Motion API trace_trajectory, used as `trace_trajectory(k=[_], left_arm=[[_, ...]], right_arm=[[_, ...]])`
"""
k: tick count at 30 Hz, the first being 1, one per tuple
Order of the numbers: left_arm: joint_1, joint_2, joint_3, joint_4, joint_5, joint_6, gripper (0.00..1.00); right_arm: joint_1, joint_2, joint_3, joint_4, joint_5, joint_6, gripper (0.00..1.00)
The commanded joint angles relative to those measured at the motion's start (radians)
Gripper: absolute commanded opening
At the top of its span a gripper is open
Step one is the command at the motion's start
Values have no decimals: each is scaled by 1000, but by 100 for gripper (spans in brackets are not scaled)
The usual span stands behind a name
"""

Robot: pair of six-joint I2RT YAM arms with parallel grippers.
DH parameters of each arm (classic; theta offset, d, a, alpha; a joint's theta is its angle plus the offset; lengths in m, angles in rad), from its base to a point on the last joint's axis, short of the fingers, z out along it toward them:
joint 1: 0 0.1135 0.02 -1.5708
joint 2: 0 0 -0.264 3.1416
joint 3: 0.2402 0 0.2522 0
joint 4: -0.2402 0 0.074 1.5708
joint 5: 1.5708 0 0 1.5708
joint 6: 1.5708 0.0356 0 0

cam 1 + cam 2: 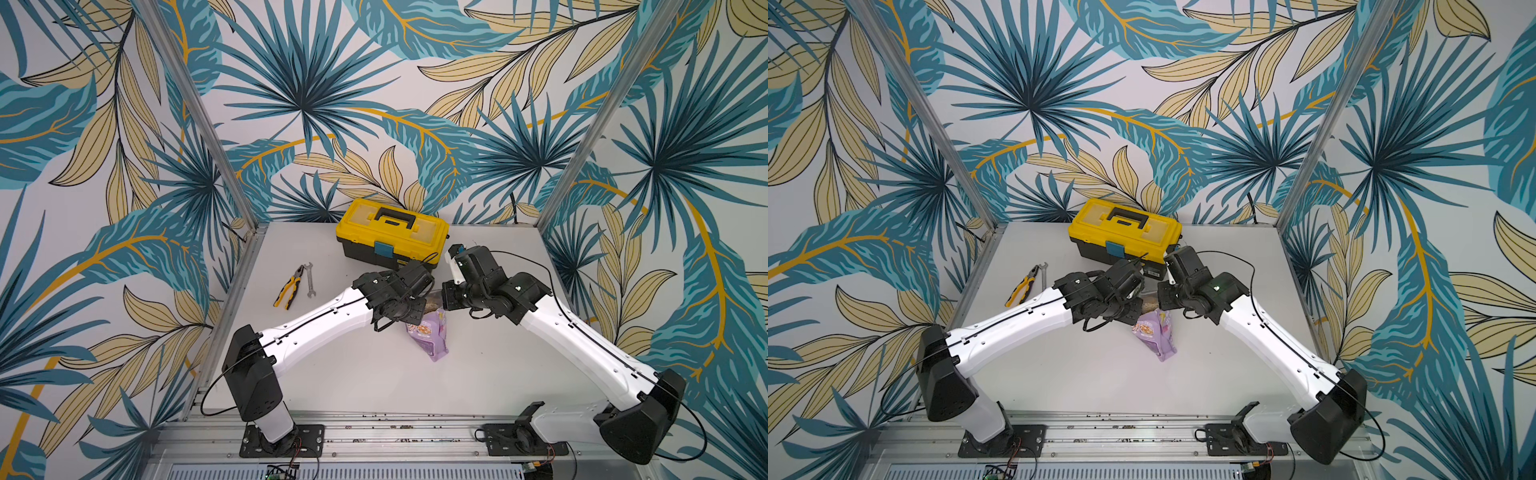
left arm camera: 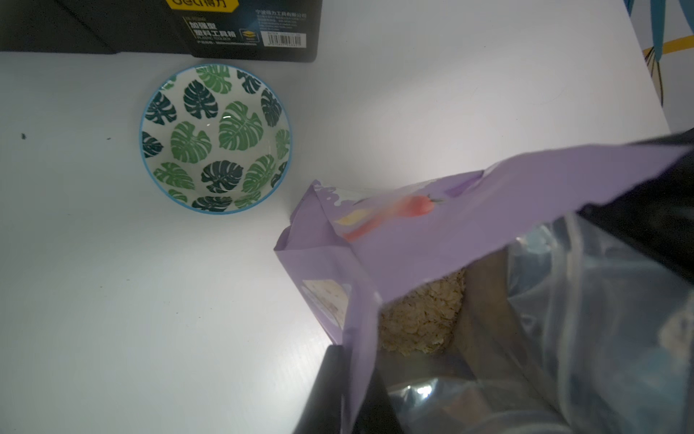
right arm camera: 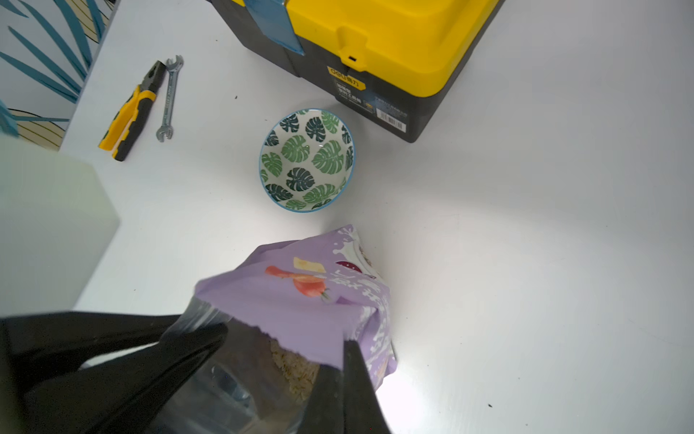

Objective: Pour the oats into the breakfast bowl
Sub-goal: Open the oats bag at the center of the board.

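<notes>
left end effector (image 2: 351, 375): clamped shut on one end of the pouch (image 2: 450, 233) mouth, purple film pinched in it
right end effector (image 3: 343, 360): closed too, gripping the opposite end of the same rim
oats (image 2: 420, 312): inside the pouch, visible down the spread-open mouth
pouch position: mid worktop (image 1: 374, 374), under both end effectors, mouth up; can't tell if base touches down
breakfast bowl (image 2: 216, 139): upright on worktop, between pouch and toolbox (image 1: 390, 232), just in front of toolbox, apart from pouch; hidden in both top views
pliers (image 1: 289, 289) + wrench (image 1: 308, 280): side by side near worktop's left edge, well apart from bowl
</notes>
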Motion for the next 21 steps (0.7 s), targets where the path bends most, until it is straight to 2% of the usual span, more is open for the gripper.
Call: trace_trajectory(k=[1,3,5,10,14,17,21], left_arm=[[11,-57,-49,-202,-29,26,6],[10,-67,-53,-205,-23,32,6],[11,-70,-49,-202,-18,36,6],[11,-77,-36,-158,42,29,5],[11,-83,-24,-135,56,6,4],[10,-81,-9,-137,63,4,3],[11,-77,12,-161,60,14,3]], right_arm=[[-16,9,35,-92,249,-15,0],[-16,17,49,-105,312,-19,0],[-16,18,55,-92,306,-32,0],[-17,-39,5,44,79,-77,0],[-23,-125,-78,132,-36,-104,19],[-29,-188,-137,162,-81,-151,44],[-30,-296,-236,210,-168,-215,71]])
